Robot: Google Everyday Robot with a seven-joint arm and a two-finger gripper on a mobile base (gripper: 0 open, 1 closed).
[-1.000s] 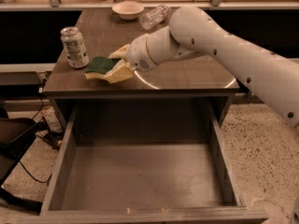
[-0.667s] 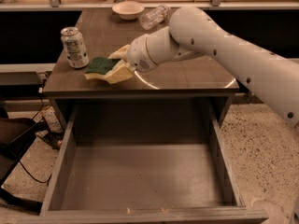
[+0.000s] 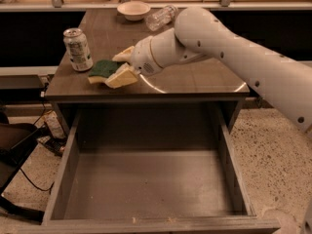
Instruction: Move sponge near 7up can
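Sponge (image 3: 101, 68) is seen on surface (image 3: 195, 82) at gripper (image 3: 113, 70), 7up can (image 3: 78, 49) just beyond; grip state cannot be told.

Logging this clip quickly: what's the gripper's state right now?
Gripper: at the sponge beside the 7up can; whether it is gripping cannot be told.

One can (image 3: 78, 49), one sponge (image 3: 102, 68), one bowl (image 3: 133, 9) and one bottle (image 3: 162, 16) sit on one table (image 3: 195, 82). One drawer (image 3: 146, 189) hangs open below. One gripper (image 3: 121, 66) is at the sponge's right end.
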